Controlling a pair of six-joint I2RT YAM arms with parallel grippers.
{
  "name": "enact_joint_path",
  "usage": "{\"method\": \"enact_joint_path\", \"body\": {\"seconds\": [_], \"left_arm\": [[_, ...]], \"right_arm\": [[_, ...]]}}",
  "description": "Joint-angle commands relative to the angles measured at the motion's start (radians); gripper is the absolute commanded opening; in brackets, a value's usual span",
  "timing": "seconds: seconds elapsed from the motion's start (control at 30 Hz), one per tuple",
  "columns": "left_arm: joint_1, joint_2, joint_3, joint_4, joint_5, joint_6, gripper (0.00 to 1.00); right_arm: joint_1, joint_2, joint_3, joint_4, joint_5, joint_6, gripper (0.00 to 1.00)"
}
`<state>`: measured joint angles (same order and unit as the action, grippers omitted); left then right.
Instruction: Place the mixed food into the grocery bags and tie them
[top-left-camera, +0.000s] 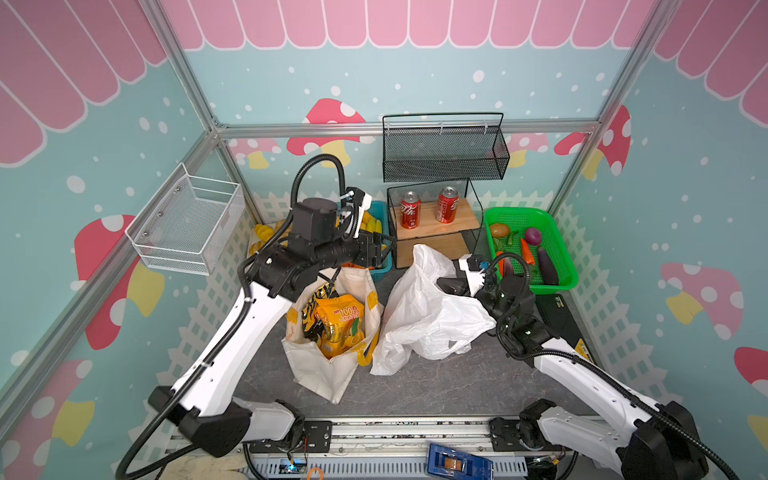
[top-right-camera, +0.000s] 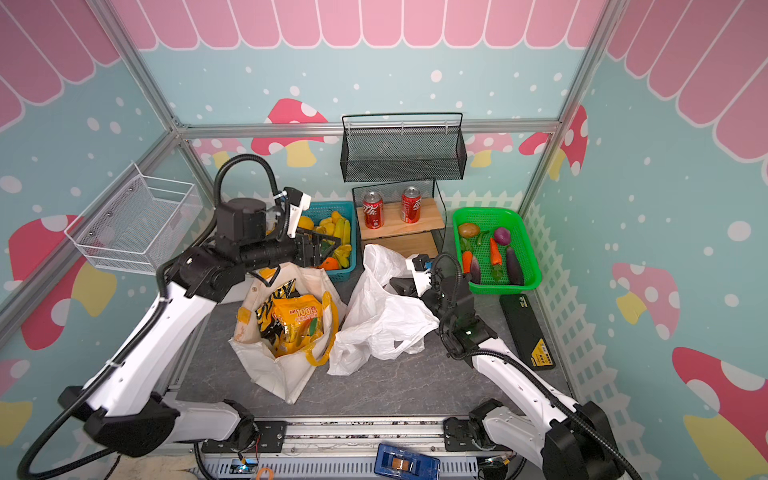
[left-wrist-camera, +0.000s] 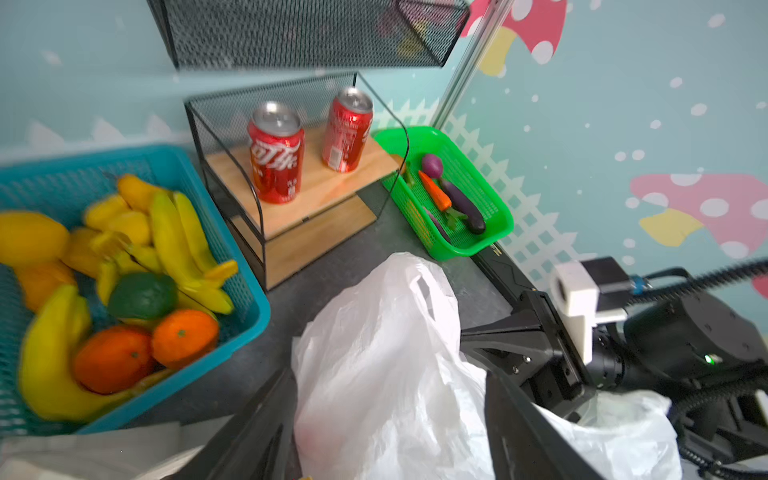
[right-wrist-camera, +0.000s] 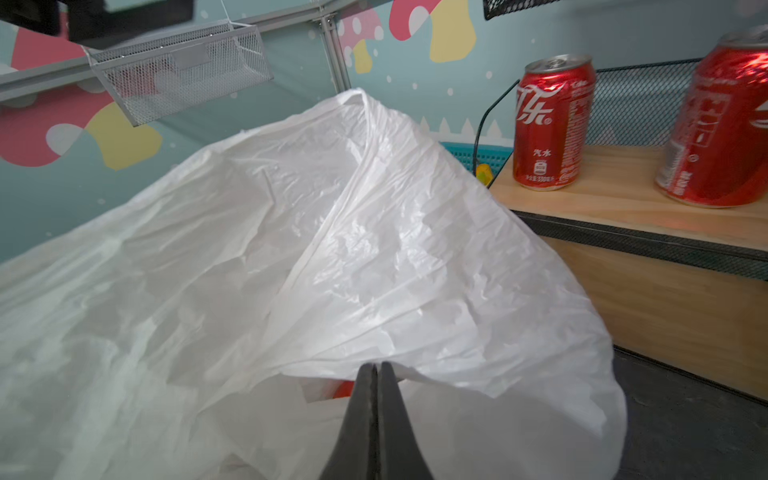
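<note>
1. Left gripper (top-left-camera: 384, 249) (left-wrist-camera: 388, 374): released, jaws spread wide, grasping nothing. Hangs raised over the far end of the tote (top-left-camera: 324, 374) and overlaps the blue basket (top-right-camera: 332, 205) in both top views.
2. Right gripper (top-left-camera: 446, 286) (right-wrist-camera: 376, 370): clenched on the plastic bag (top-left-camera: 424, 316). Pinches a fold of the bag's rim between jaws pressed flat together, as shown from the right wrist.
3. Plastic bag (right-wrist-camera: 291, 249): lies crumpled on the grey table (top-left-camera: 415, 386), just beside the tote on its right. Has one loop handle standing up toward the shelf (top-left-camera: 432, 220). Shows a red object (right-wrist-camera: 343, 390) inside the mouth, just under the jaws; kind cannot be told.
4. Tote (top-right-camera: 270, 365): stands open left of the middle, mouth upward, with a yellow handle (top-left-camera: 368, 353) draped on the side toward the plastic bag.
5. Orange packet (top-left-camera: 338, 328) and black packet (top-left-camera: 311, 311): both inside the tote, upright and overlapping, with the orange one nearer the plastic bag.
6. Carrot (top-left-camera: 527, 251) and eggplant (top-left-camera: 546, 266): lie side by side in the green basket (top-left-camera: 528, 212) at the far right, among other vegetables and well apart from both bags.
7. Blue basket (left-wrist-camera: 124, 153): sits behind the tote and holds bananas (left-wrist-camera: 174, 241) and oranges (left-wrist-camera: 112, 357).
8. Cans (top-left-camera: 410, 210): two, upright on the wooden shelf between the two baskets.
</note>
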<state>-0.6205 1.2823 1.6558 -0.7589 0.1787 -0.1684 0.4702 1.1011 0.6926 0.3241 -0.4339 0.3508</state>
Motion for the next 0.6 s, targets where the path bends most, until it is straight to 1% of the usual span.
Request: {"method": "enact_joint_path", "body": {"seconds": [0.0,0.1,0.2,0.27,0.3,0.4,0.5,0.57], "left_arm": [[-0.233,-0.069,-0.078,0.050,-0.248,0.211,0.74],[-0.408,-0.089,-0.144,0.061,-0.343,0.319,0.74],[-0.552,-0.062,-0.196,0.101,-0.472,0.462,0.78],[-0.616,-0.020,-0.200,0.131,-0.576,0.542,0.81],[-0.639,0.005,-0.196,0.144,-0.615,0.595,0.82],[-0.677,0.085,-0.170,0.161,-0.701,0.673,0.82],[-0.700,0.149,-0.165,0.202,-0.783,0.743,0.83],[-0.706,0.185,-0.171,0.262,-0.863,0.790,0.82]], "right_arm": [[-0.031,0.077,0.078,-0.032,-0.147,0.074,0.00],[-0.057,0.150,0.128,-0.038,-0.252,0.111,0.00],[-0.071,0.195,0.154,-0.038,-0.288,0.138,0.00],[-0.072,0.204,0.162,-0.036,-0.292,0.143,0.00],[-0.073,0.205,0.165,-0.036,-0.296,0.143,0.00],[-0.073,0.207,0.165,-0.037,-0.302,0.143,0.00],[-0.074,0.213,0.163,-0.036,-0.306,0.145,0.00],[-0.076,0.219,0.165,-0.037,-0.311,0.145,0.00]]}}
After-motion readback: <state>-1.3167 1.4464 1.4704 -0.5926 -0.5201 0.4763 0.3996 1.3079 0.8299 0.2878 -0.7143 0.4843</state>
